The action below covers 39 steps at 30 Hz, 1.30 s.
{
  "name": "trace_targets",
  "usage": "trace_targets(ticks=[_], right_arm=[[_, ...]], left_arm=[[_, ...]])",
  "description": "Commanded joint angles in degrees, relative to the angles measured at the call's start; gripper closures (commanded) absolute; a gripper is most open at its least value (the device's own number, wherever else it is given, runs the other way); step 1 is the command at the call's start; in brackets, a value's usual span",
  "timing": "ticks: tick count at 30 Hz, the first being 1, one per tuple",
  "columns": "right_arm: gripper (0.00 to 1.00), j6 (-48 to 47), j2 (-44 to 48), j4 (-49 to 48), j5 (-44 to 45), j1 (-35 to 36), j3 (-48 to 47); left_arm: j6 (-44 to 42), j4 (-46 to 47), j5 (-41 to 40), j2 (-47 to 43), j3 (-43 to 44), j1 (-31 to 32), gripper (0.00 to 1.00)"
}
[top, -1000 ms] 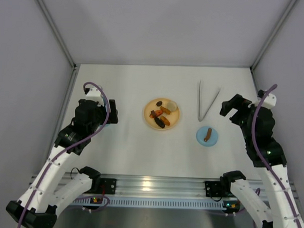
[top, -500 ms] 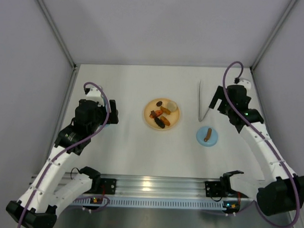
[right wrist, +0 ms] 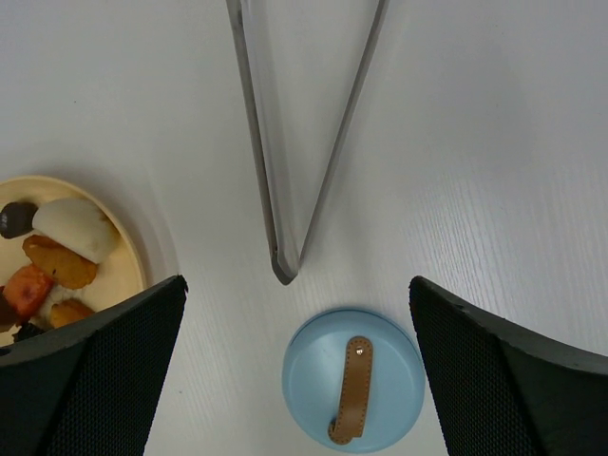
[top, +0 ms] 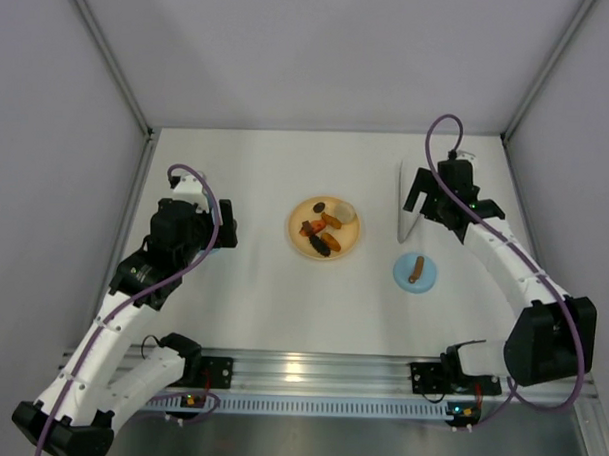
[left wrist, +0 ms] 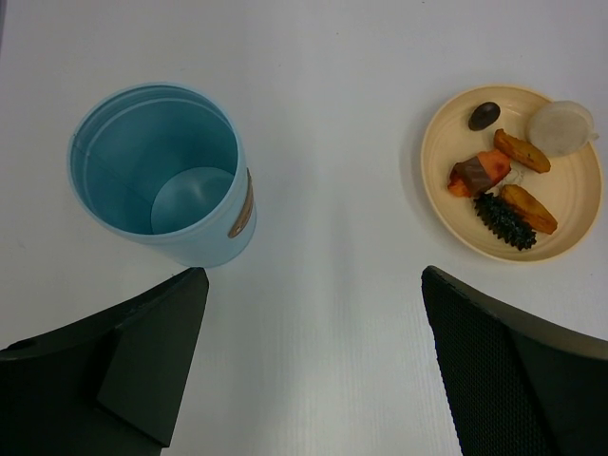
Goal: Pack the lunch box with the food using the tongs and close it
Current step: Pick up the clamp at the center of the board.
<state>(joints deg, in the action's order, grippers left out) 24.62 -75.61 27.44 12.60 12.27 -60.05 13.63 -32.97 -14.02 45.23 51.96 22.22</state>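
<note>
The lunch box (left wrist: 161,176), a light blue tub, stands open and empty just ahead-left of my open left gripper (left wrist: 312,285), whose left finger is beside its base. Its blue lid (right wrist: 353,380) with the brown strap knob lies flat on the table (top: 262,287), near my open right gripper (right wrist: 296,285), which hovers above the tongs. The silver tongs (right wrist: 256,142) lie in a V, their joined end close to the lid. The food (left wrist: 499,185), several orange, brown and dark pieces, sits on the pale yellow plate (left wrist: 446,204). In the top view the right gripper (top: 440,208) covers part of the tongs (top: 400,206).
A pale round piece (left wrist: 562,128) also lies on the plate. White walls enclose the table on three sides; the right arm reaches along the right wall (top: 579,118). The left gripper (top: 222,230) hides most of the lunch box in the top view.
The right arm has swung from the right edge forward and left, and its gripper now hangs over the tongs. The left arm has not moved.
</note>
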Motion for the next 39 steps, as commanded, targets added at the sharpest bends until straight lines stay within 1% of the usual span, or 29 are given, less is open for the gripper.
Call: trace_targets(ticks=[1, 9, 14, 17, 23, 29, 36, 39], right_arm=[[0.01, 0.3, -2.2, -4.4, -0.1, 0.6, -3.5], [0.01, 1.1, -5.7, -6.1, 2.9, 1.4, -2.4], [0.00, -0.2, -10.2, -5.7, 6.1, 1.4, -5.2], [0.01, 0.7, -13.0, -4.9, 8.6, 0.7, -7.5], [0.01, 2.8, -18.2, -3.9, 9.2, -0.8, -11.6], [0.06, 3.3, -22.3, -3.1, 8.8, -3.1, -15.0], [0.08, 3.5, -25.5, -2.5, 7.1, -5.5, -17.5], [0.14, 3.4, -27.5, -2.5, 6.3, -6.0, -18.9]], left_arm=[[0.6, 2.8, -0.6, -1.0, 0.4, -0.2, 0.01], [0.6, 2.8, -0.7, -0.7, 0.4, -0.2, 0.01], [0.5, 2.8, -0.8, -0.6, 0.3, -0.2, 0.01], [0.5, 2.7, -0.8, -0.5, 0.3, -0.2, 0.01], [0.5, 2.7, -0.7, -0.2, 0.3, -0.2, 0.01], [0.5, 2.9, -0.4, 0.0, 0.3, -0.2, 0.01], [0.4, 2.8, 0.0, 0.4, 0.3, -0.2, 0.01], [0.4, 2.8, 0.3, 0.6, 0.3, -0.2, 0.01]])
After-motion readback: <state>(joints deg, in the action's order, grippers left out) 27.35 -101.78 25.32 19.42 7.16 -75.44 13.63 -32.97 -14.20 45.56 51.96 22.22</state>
